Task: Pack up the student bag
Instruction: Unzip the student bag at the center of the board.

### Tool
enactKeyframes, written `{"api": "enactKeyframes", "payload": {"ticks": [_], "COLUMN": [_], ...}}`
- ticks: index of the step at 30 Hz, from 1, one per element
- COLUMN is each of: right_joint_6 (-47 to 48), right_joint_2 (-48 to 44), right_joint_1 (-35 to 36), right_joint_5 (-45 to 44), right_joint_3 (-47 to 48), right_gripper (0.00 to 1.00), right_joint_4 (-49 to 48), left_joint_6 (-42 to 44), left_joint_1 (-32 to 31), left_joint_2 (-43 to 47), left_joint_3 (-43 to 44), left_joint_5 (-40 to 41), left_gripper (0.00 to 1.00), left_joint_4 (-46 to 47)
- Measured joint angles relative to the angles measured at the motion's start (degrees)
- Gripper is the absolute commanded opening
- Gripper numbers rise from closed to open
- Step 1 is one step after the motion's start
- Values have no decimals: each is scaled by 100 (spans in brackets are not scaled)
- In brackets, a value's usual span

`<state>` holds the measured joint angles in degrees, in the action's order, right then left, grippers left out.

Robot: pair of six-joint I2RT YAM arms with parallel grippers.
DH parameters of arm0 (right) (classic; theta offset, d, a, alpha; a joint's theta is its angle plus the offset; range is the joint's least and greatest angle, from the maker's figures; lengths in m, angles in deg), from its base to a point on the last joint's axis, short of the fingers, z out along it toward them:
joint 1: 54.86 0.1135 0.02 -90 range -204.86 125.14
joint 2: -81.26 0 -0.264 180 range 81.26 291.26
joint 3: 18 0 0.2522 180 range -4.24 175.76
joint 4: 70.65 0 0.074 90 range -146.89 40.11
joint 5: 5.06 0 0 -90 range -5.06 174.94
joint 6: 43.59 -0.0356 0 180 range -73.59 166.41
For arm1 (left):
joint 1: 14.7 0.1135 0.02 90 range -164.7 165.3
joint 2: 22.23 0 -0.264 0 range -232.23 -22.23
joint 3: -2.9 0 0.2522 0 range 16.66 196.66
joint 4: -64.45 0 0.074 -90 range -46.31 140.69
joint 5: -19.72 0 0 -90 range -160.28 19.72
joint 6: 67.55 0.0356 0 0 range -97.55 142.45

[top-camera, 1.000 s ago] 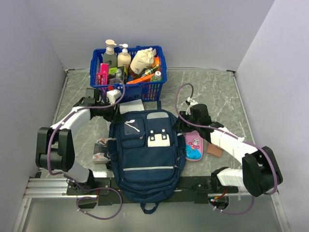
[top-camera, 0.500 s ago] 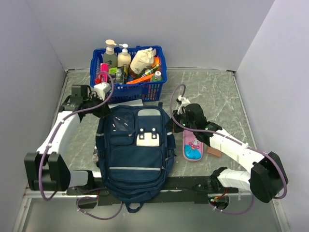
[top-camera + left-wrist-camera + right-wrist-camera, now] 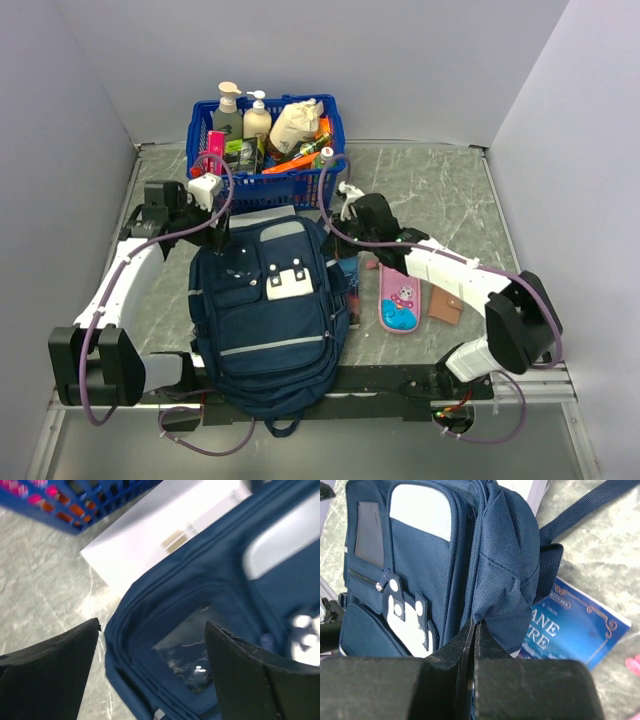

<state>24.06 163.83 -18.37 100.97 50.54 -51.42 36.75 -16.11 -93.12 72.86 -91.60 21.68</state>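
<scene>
The student bag (image 3: 268, 312), navy with white patches, lies front-up in the middle of the table, tilted a little to the left. My left gripper (image 3: 216, 236) hovers open over its top left corner. The left wrist view shows that gripper (image 3: 152, 625) wide apart above the bag's clear window pocket (image 3: 200, 640), touching nothing. My right gripper (image 3: 337, 252) is at the bag's upper right side. In the right wrist view this gripper (image 3: 475, 623) is shut, with a fold of the bag's side fabric (image 3: 507, 565) pinched at its tips.
A blue basket (image 3: 262, 183) of bottles stands at the back. A white sheet (image 3: 165, 535) lies between the basket and the bag. A blue book (image 3: 580, 625) sticks out from under the bag's right side. A pink pencil case (image 3: 400, 304) and a brown wallet (image 3: 446, 306) lie to the right.
The bag has slid left and turned its top leftward. My left gripper shut briefly and has opened wide. My right gripper closed and followed the bag to the left.
</scene>
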Motion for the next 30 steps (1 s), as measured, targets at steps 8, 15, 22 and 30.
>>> {"api": "enactKeyframes", "payload": {"ticks": [8,15,22,30], "right_joint_6": [109,118,87,35], "right_joint_2": [564,1353,1443,1512], "right_joint_1": [50,63,63,44], "right_joint_5": [11,9,-7,7], "right_joint_3": [649,1521,1606,1615], "right_gripper": [0,0,0,0], "right_joint_4": [66,127,151,142], "left_joint_6": [614,1139,1287,1331], "left_joint_1": [-579,-2317,-2533,-2535], "left_joint_2": [-4,-221,-918,-1075], "left_joint_3": [647,348,264,179], "left_joint_5": [-1375,-2035,-1993,-2103], "left_gripper": [94,93,94,94], "left_joint_4": [-490,-603,-496,-291]}}
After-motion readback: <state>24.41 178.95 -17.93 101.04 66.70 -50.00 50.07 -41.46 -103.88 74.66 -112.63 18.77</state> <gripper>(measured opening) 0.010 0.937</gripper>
